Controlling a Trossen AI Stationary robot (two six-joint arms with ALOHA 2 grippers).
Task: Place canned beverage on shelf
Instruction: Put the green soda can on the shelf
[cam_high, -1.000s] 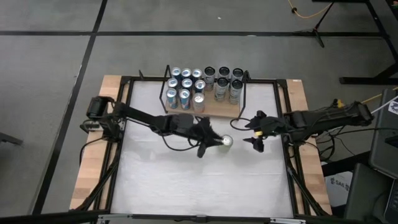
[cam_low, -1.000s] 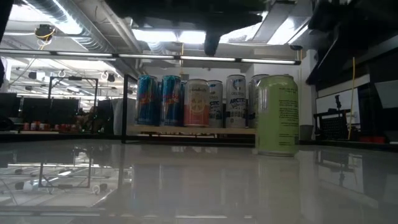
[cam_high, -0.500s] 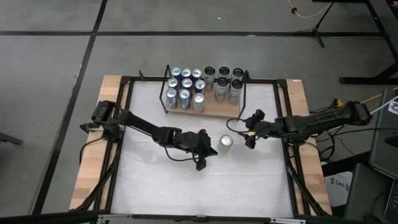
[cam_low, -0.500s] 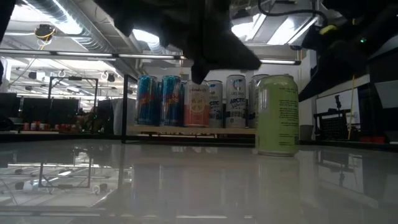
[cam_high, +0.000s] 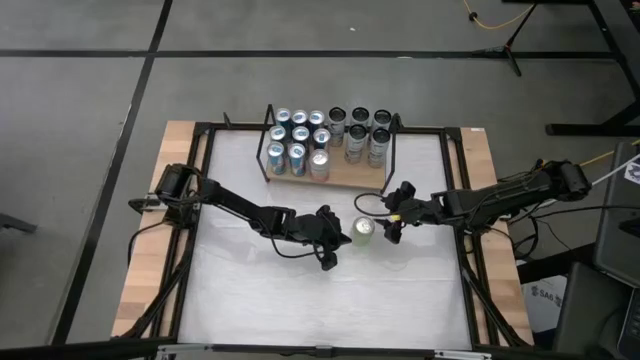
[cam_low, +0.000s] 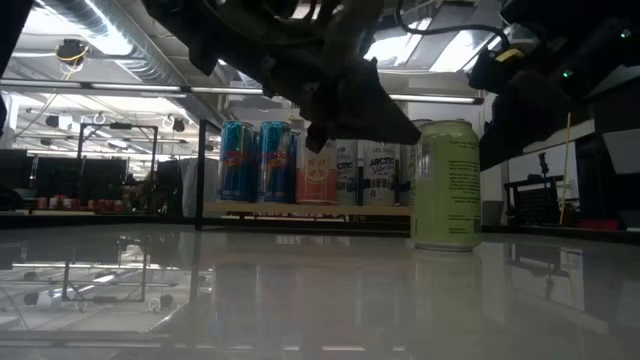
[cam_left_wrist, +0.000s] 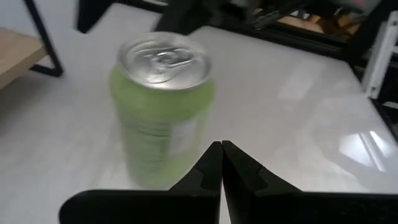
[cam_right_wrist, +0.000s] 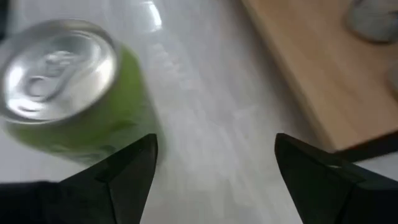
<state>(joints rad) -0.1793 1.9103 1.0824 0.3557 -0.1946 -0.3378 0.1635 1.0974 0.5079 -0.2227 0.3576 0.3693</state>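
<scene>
The light wooden shelf with black wire ends (cam_high: 345, 175) lies well beyond both grippers. Between them, upright on the white table (cam_high: 260, 300), stands the green aluminium can (cam_high: 362, 231). The right gripper (cam_high: 391, 229), fingers apart, faces it just beside; the left gripper (cam_high: 334, 246), fingers together, sits opposite.
</scene>
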